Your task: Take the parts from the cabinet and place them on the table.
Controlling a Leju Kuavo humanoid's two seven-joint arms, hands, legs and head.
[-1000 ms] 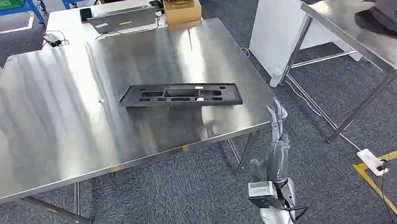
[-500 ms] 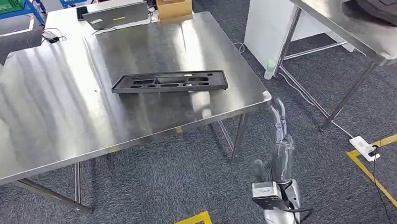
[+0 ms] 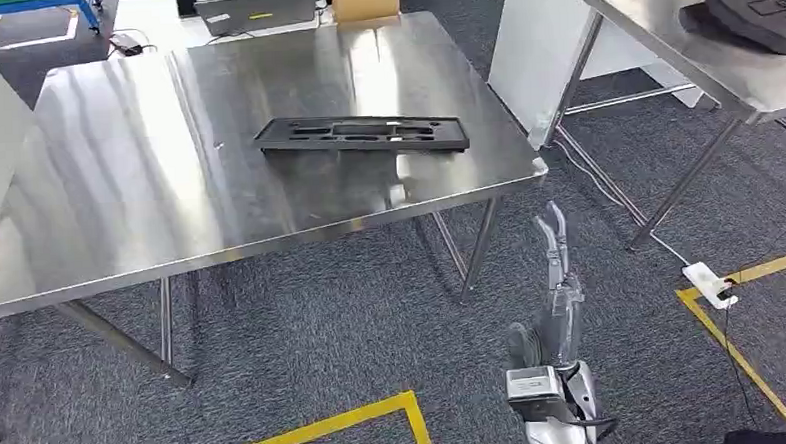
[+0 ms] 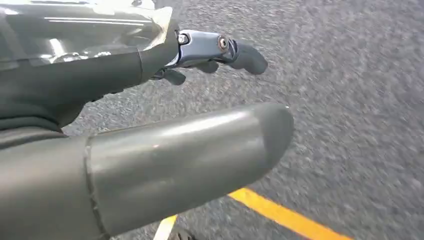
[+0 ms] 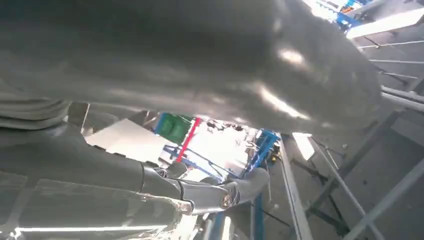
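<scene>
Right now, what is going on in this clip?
Nothing is being handled. One black molded part lies flat on the steel table, toward its right side. The robot stands off the table's front right corner. Its right hand hangs over the carpet with fingers extended, holding nothing. The left hand hangs low over the carpet near a yellow floor line, also holding nothing.

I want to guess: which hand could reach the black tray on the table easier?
Probably the right hand: it hangs open by the corner of the table, nearer the black tray. The left hand hangs over carpet.
</scene>
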